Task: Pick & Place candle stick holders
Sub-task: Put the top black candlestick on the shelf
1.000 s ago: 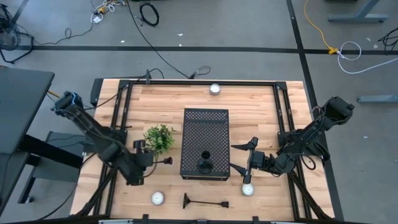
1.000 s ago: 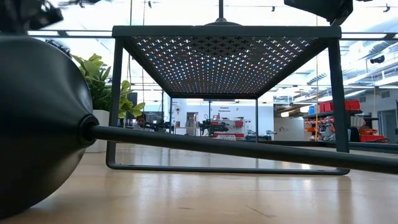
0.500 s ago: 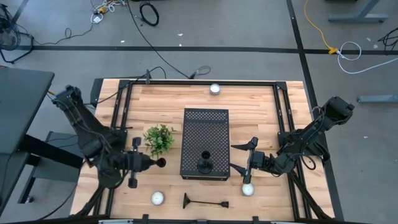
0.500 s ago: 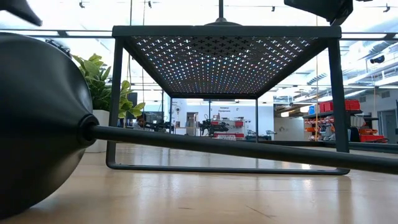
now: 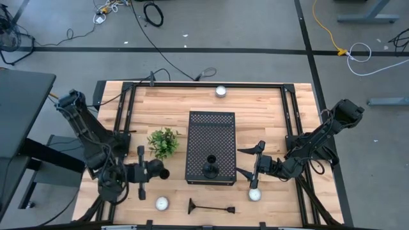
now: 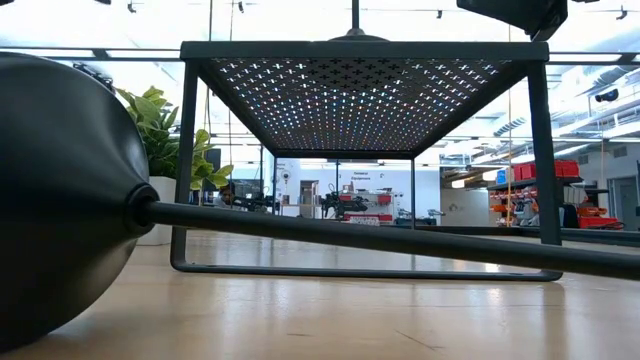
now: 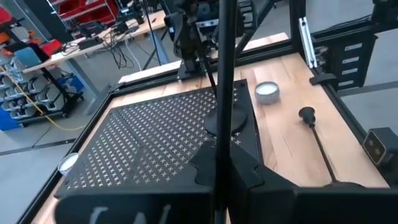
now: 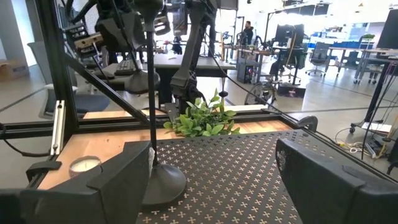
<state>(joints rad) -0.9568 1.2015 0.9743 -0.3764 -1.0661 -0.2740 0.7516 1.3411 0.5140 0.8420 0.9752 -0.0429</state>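
Lighting: even, bright overhead in the high view; shadows on the wooden table (image 5: 268, 105) short and soft. Low view strongly backlit by ceiling lights and windows; perforated box (image 6: 360, 90) top glows through its holes. Candle stick holder (image 6: 60, 200) base at the camera is a blurred dark mass. Left wrist view: near fingers (image 7: 249, 180) out of focus.

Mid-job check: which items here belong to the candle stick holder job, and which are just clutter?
Job: held candle stick holder in the left gripper; standing holder on the perforated box; lying holder on the table.
Lying about: white candles; potted plant.
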